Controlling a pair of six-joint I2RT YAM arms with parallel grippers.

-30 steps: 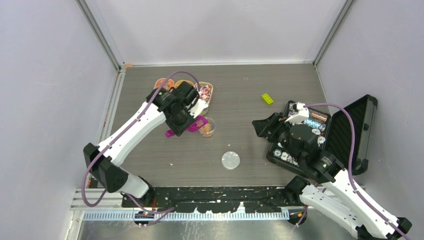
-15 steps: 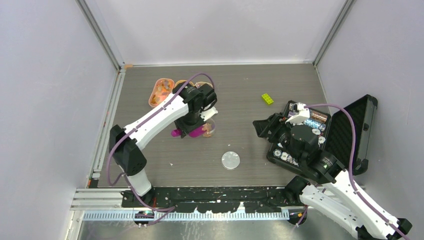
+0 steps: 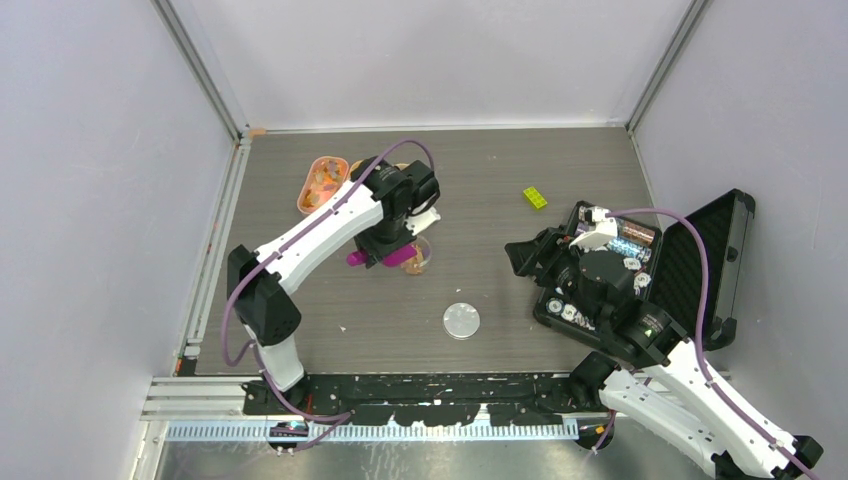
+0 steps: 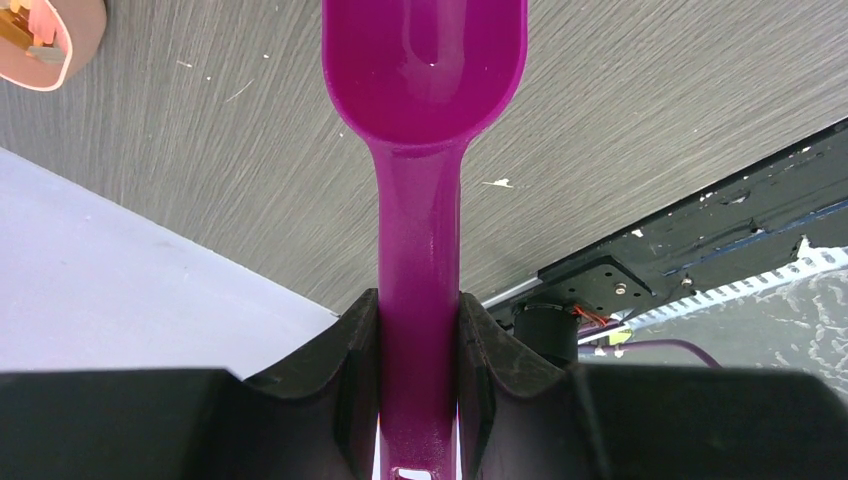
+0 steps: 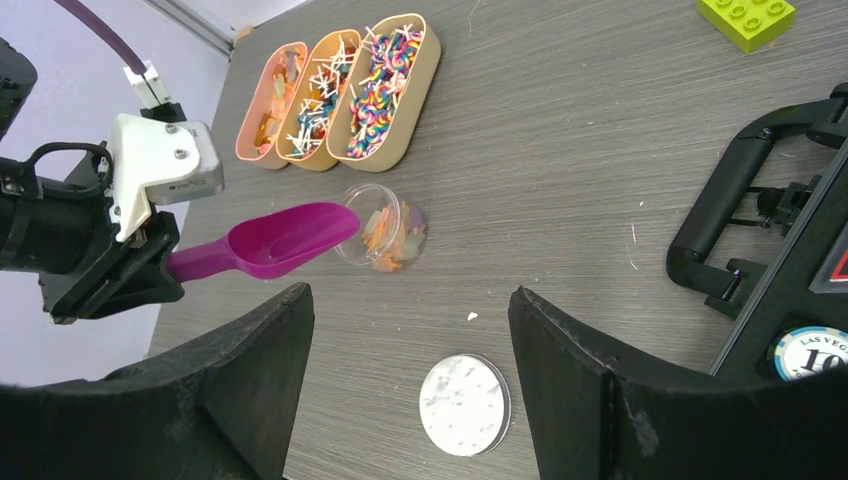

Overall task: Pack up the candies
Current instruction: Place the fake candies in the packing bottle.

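My left gripper (image 4: 418, 325) is shut on the handle of a magenta scoop (image 4: 425, 70), whose bowl looks empty. In the right wrist view the scoop (image 5: 275, 245) has its tip at the rim of a small clear jar (image 5: 385, 235), which lies on the table with orange and pale candies (image 5: 392, 248) inside. From above, the left gripper (image 3: 385, 252) hangs just left of the jar (image 3: 418, 257). More candies fill three oval trays (image 5: 385, 90) behind the jar. My right gripper (image 5: 410, 335) is open and empty, behind and to the right of the round lid (image 5: 463, 403).
A yellow-green toy brick (image 3: 534, 198) lies at the back right. An open black case (image 3: 700, 270) with poker chips (image 5: 810, 350) stands at the right edge, its handle (image 5: 730, 230) close to my right gripper. The lid (image 3: 461, 321) lies in front of the jar.
The left arm has swung to the right and its wrist has turned over the jar, which uncovers the left tray. The scoop stays by the jar. The right arm has not moved.
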